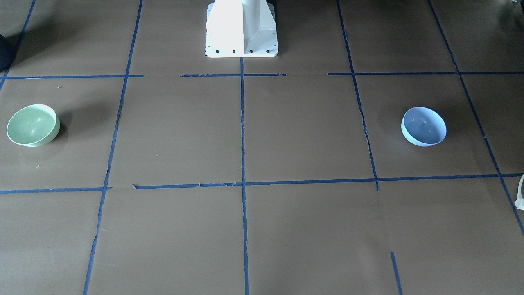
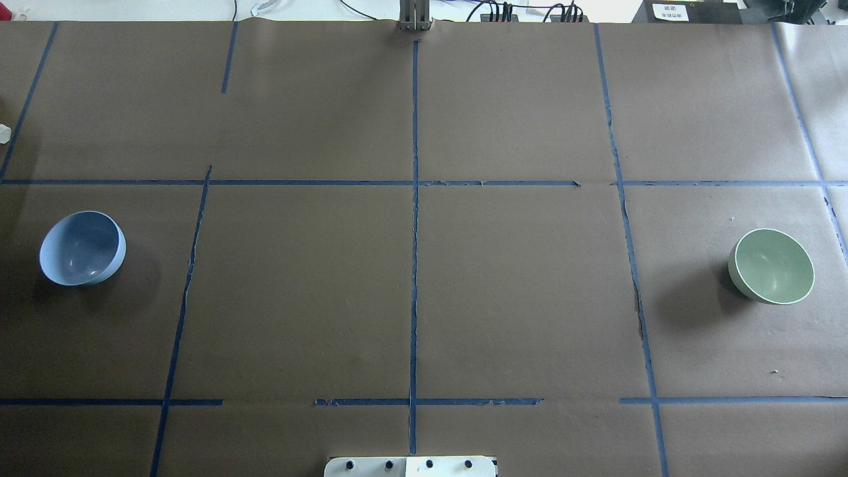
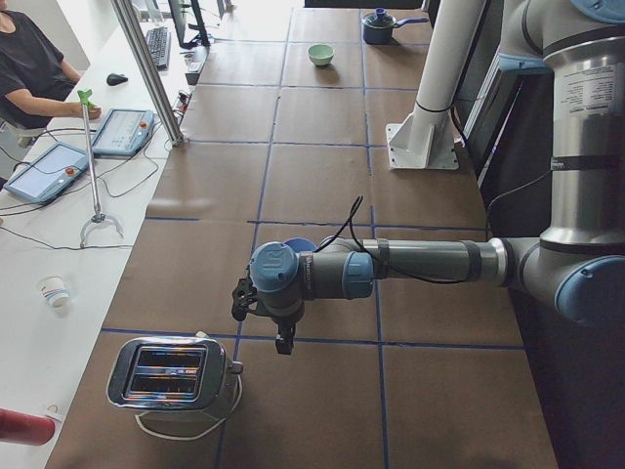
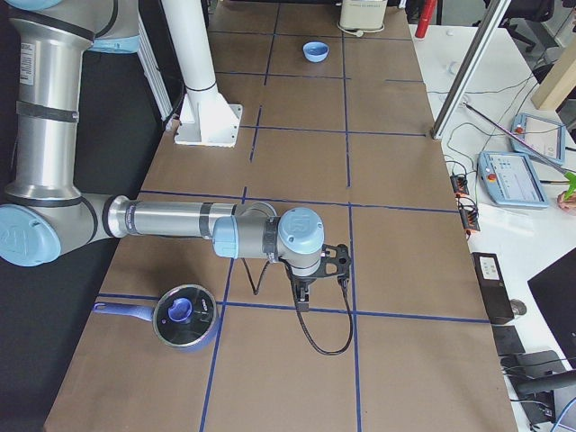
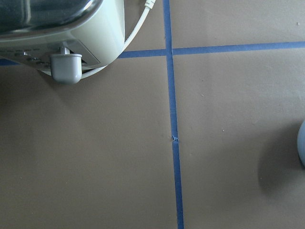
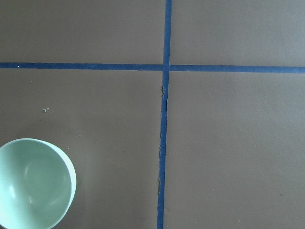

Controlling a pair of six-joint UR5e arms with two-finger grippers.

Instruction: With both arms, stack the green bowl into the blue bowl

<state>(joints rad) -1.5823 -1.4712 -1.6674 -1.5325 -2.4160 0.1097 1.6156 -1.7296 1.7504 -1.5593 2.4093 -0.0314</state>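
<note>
The green bowl (image 1: pixel 32 125) stands upright and empty on the robot's right side of the table; it also shows in the overhead view (image 2: pixel 772 266), the right wrist view (image 6: pixel 33 183) and far off in the left side view (image 3: pixel 320 55). The blue bowl (image 1: pixel 423 126) stands empty on the robot's left side (image 2: pixel 83 248), and its edge shows in the left wrist view (image 5: pixel 301 148). My left gripper (image 3: pixel 283 340) hangs above the table beside the blue bowl (image 3: pixel 298 244). My right gripper (image 4: pixel 301 301) hangs over the right side. Both show only in the side views, so I cannot tell whether they are open or shut.
A toaster (image 3: pixel 171 371) with a white cord stands near the left end, close to the left gripper, and shows in the left wrist view (image 5: pixel 62 33). A blue saucepan (image 4: pixel 184 315) with a glass lid stands near the right arm. The white pedestal (image 1: pixel 241 28) is at the table's back middle.
</note>
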